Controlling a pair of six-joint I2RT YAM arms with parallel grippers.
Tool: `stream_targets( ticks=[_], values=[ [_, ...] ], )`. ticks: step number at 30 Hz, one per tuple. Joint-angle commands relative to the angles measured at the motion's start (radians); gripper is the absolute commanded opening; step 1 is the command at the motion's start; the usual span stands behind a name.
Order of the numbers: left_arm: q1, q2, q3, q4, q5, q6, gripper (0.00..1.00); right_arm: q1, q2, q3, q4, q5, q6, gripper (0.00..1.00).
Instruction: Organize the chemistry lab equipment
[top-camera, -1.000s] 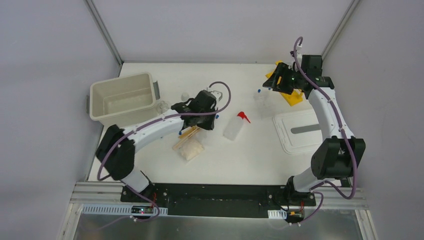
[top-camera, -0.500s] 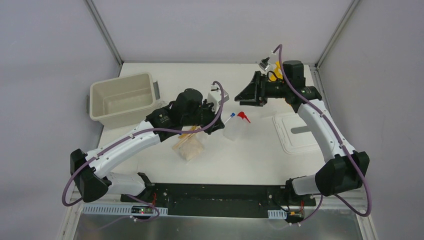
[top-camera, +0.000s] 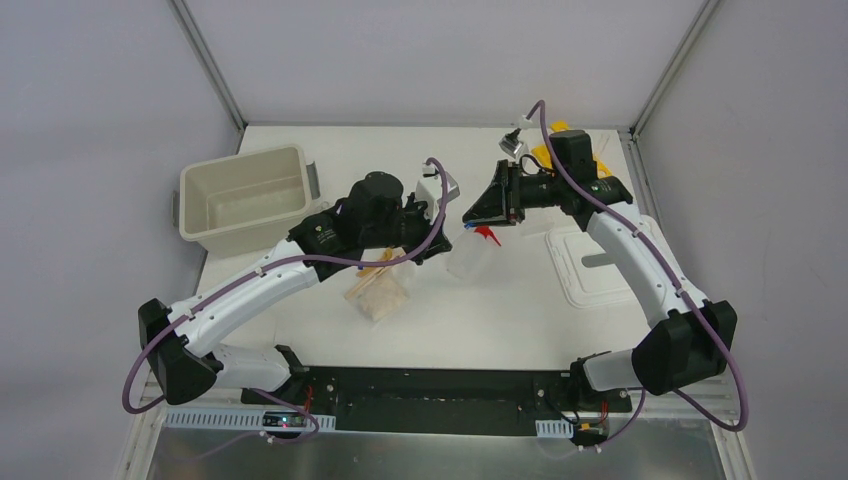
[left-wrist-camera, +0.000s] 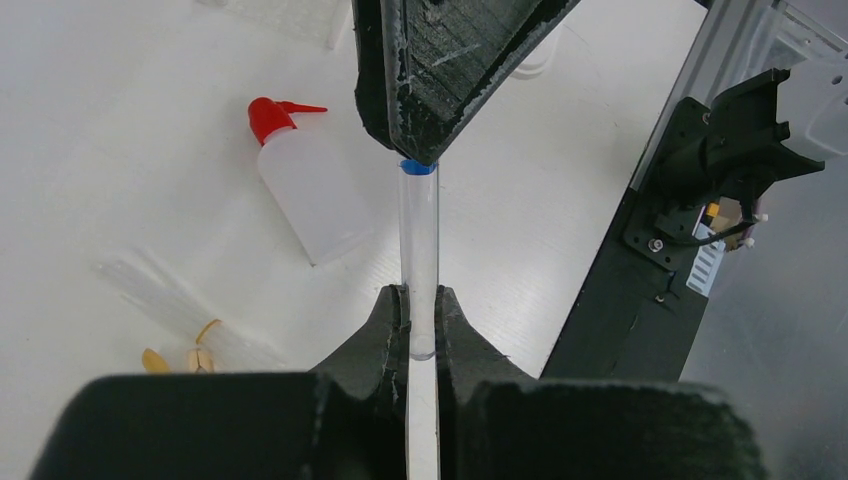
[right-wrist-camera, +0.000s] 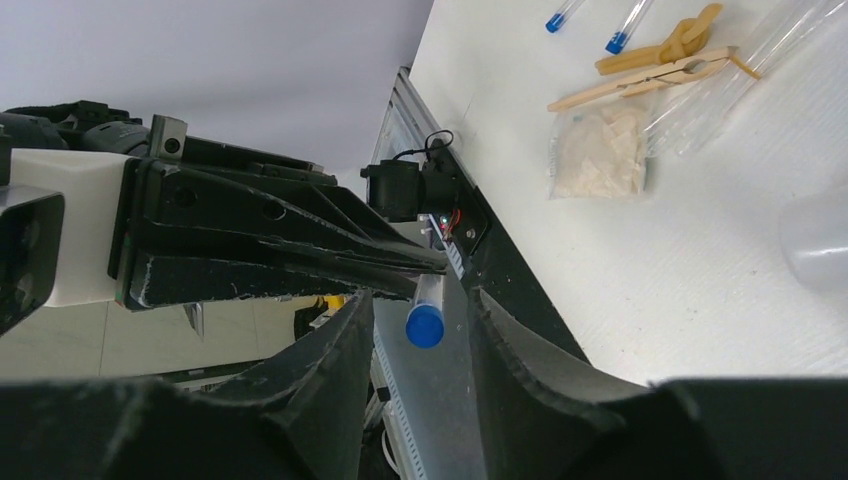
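Tube, clear and blue-capped, is clamped in the closed left gripper above the desk. The right gripper stands open, a finger either side of the cap, with gaps showing. Below them lies the squeeze bottle, with bare desk around it. The held end is in view.

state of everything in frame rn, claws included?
left claw, shut on the tube's uncapped end
right claw, open, astride the tube's blue cap
tube, capped, held off the table
squeeze bottle, on its side, red nozzle on
bin, upright, lid off
lid, flat on table, away from bin
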Motion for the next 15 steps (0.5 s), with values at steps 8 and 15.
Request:
stream_targets(
  ticks=[8, 15],
  values=[
    [-0.006, -0.021, 0.008, 0.04, -0.014, 0.015, 0.0, 0.02, -0.007, 0.0, -0.005, -0.099, -0.007, 0.35],
    [-0.006, -0.027, 0.001, 0.047, -0.014, 0.01, 0.0, 0.021, 0.011, 0.037, -0.062, -0.073, -0.052, 0.21]
  ],
)
